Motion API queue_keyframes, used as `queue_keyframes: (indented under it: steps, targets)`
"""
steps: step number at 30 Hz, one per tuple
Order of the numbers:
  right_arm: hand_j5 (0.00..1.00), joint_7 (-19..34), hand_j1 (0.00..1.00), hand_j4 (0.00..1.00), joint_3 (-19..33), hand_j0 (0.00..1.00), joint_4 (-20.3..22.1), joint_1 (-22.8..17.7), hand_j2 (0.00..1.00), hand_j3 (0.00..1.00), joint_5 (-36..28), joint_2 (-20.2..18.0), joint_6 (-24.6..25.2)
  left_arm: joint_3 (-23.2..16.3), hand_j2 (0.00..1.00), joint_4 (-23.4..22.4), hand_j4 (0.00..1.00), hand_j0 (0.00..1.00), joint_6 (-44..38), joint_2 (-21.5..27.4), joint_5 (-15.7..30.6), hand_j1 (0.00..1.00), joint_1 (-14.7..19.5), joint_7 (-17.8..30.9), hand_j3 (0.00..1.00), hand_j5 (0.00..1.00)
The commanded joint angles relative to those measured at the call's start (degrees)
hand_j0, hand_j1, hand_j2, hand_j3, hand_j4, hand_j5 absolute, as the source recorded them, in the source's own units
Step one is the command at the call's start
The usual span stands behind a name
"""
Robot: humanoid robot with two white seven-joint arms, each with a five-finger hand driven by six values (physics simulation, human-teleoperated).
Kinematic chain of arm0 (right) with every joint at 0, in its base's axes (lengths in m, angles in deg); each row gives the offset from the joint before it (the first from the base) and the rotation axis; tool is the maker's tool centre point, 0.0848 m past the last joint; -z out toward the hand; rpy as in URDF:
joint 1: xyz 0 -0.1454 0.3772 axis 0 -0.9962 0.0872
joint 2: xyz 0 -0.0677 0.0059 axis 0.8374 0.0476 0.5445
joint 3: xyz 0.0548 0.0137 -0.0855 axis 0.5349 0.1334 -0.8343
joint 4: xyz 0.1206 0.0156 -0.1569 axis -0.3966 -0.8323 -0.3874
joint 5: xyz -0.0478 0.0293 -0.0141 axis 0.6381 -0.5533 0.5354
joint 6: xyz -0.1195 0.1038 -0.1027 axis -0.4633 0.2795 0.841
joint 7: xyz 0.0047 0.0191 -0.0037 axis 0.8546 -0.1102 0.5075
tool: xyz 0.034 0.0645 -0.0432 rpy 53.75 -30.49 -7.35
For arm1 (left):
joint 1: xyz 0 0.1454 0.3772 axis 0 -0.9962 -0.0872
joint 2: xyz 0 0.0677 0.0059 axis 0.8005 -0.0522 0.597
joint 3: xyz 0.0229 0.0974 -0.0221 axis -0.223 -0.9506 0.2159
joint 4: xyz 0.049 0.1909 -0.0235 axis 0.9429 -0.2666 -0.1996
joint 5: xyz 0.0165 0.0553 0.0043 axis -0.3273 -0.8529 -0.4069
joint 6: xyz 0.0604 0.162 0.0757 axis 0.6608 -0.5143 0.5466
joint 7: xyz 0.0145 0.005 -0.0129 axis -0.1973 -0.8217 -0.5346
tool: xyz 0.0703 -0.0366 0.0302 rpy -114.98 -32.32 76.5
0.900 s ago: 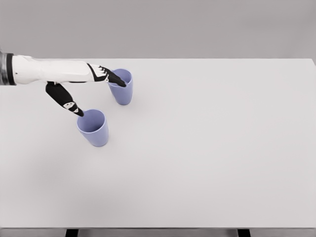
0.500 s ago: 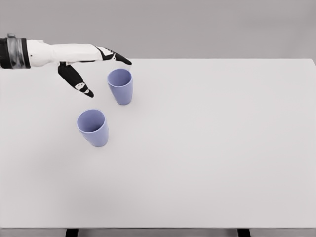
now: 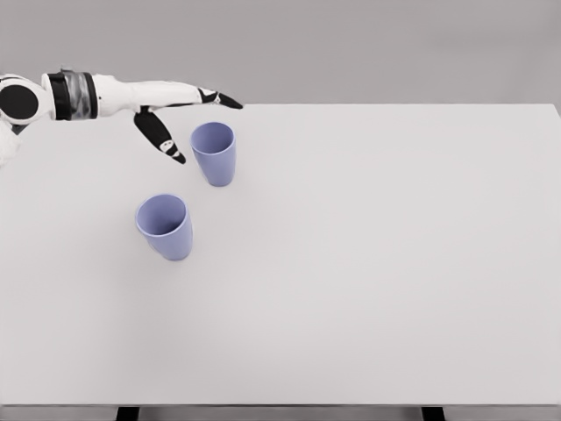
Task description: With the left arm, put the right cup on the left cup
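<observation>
Two cups on table (image 3: 394, 263) — far cup (image 3: 214, 153) behind near cup (image 3: 165, 226).

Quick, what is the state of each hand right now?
Left hand: open, fingers spread, holding nothing, beside and behind the far cup.
Right hand: not in view.

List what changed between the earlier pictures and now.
The left robot hand moved back and down, to beside and behind the far cup, fingers spread, holding nothing; more of its arm now shows. The right cup and left cup stayed upright and apart on the table.
</observation>
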Motion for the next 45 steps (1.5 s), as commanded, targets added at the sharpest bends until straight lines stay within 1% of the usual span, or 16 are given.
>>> queue_keyframes:
  steps: [1,3,5,14,15,16,18,24,30,33,34,35,36,37,39,45]
  targets:
    - [1.00,0.02,1.00,1.00,-0.01,1.00,0.00,0.00,1.00,1.00,0.06,0.00,-0.01,0.16,1.00,-3.35,1.00,1.00,-0.16,-1.89,0.16,1.00,-0.09,-0.02,1.00,1.00]
    - [1.00,0.02,1.00,1.00,-0.01,1.00,0.00,0.00,1.00,1.00,0.06,0.00,-0.01,0.25,1.00,-3.62,1.00,1.00,-0.16,-2.06,0.16,1.00,-0.53,-0.02,1.00,1.00]
    - [1.00,0.02,1.00,1.00,-0.01,1.00,0.00,0.00,1.00,1.00,-0.03,0.00,-0.01,0.16,1.00,-5.02,1.00,1.00,-0.16,-3.82,0.16,1.00,-0.62,-0.02,1.00,1.00]
    - [1.00,0.02,1.00,1.00,-0.01,1.00,0.00,0.00,1.00,1.00,0.06,0.00,-0.01,0.16,1.00,-5.46,1.00,1.00,-0.16,-3.56,0.07,1.00,-0.62,-0.02,1.00,1.00]
    - [1.00,0.02,1.00,1.00,-0.01,1.00,0.00,0.00,1.00,1.00,0.06,0.00,-0.01,0.25,1.00,-6.34,1.00,1.00,-0.16,-3.82,-0.54,1.00,-0.62,-0.02,1.00,1.00]
    - [1.00,0.02,1.00,1.00,-0.01,1.00,0.00,0.00,1.00,1.00,-0.03,0.00,-0.01,0.42,1.00,-7.75,1.00,1.00,-0.16,-4.17,-2.47,1.00,-0.62,-0.02,1.00,1.00]
    - [1.00,0.02,1.00,1.00,-0.01,1.00,0.00,0.00,1.00,1.00,-0.03,0.00,-0.01,0.51,1.00,-8.28,1.00,1.00,-0.16,-5.14,-4.41,1.00,-0.70,-0.02,1.00,1.00]
    - [1.00,0.02,1.00,1.00,-0.01,1.00,0.00,0.00,1.00,1.00,0.06,0.00,-0.01,0.86,1.00,-8.45,1.00,1.00,-0.16,-7.07,-4.94,1.00,-0.79,-0.02,1.00,1.00]
    - [1.00,0.02,1.00,1.00,-0.01,1.00,0.00,0.00,1.00,1.00,0.06,0.00,-0.01,1.39,1.00,-9.33,1.00,1.00,-0.16,-7.25,-6.43,1.00,-1.49,-0.02,1.00,1.00]
    - [1.00,0.02,1.00,1.00,-0.01,1.00,0.00,0.00,1.00,1.00,0.06,0.00,-0.01,1.39,1.00,-9.59,1.00,1.00,-0.16,-7.69,-6.43,1.00,-1.58,-0.02,1.00,1.00]
    - [1.00,0.02,1.00,1.00,-0.01,1.00,0.00,0.00,1.00,1.00,0.06,0.00,-0.01,1.39,0.94,-9.68,0.94,0.94,-0.16,-7.69,-6.43,0.94,-1.67,-0.02,0.94,0.94]
    - [1.00,0.02,1.00,1.00,-0.01,1.00,0.00,0.00,1.00,1.00,0.06,0.00,-0.01,1.39,0.78,-9.68,0.78,0.78,-0.16,-7.69,-6.26,0.78,-1.67,-0.02,0.78,0.78]
    - [1.00,0.02,1.00,1.00,-0.01,1.00,0.00,0.00,1.00,1.00,0.06,0.00,-0.01,1.48,0.72,-9.68,0.72,0.72,-0.16,-7.69,-6.26,0.72,-1.67,-0.02,0.72,0.72]
    - [1.00,0.02,1.00,1.00,-0.01,1.00,0.00,0.00,1.00,1.00,-0.03,0.00,-0.01,1.48,0.68,-9.68,0.68,0.68,-0.16,-7.60,-6.26,0.68,-1.84,-0.02,0.68,0.68]
    - [1.00,0.02,1.00,1.00,-0.01,1.00,0.00,0.00,1.00,1.00,0.06,0.00,-0.01,2.71,0.65,-9.68,0.65,0.65,-0.16,-7.60,-6.52,0.65,-2.11,-0.02,0.65,0.65]
    - [1.00,0.02,1.00,1.00,-0.01,1.00,0.00,0.00,1.00,1.00,-0.03,0.00,-0.01,2.88,0.63,-9.51,0.63,0.63,-0.16,-7.07,-6.43,0.63,-2.64,-0.02,0.63,0.63]
